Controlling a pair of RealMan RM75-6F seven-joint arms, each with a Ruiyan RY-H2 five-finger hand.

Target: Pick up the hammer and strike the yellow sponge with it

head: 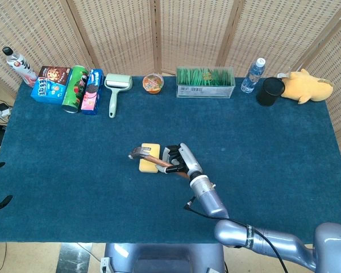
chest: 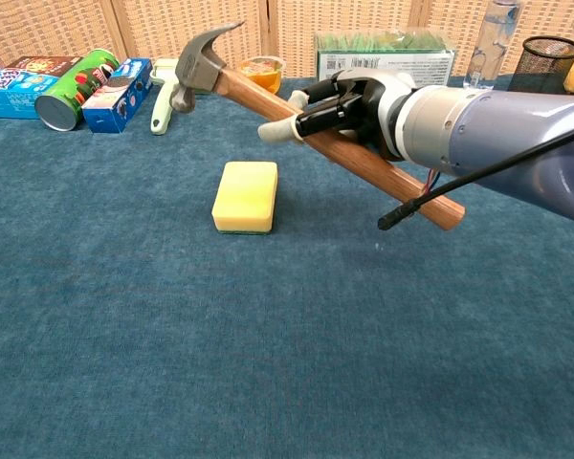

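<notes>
The right hand is wrapped around the wooden handle of the steel-headed claw hammer, gripping it mid-shaft. The hammer tilts up, its head raised high to the hand's left, the handle end sloping down to its right. The yellow rectangular sponge lies on the blue-carpeted bench, below the hand, apart from the hammer.
</notes>
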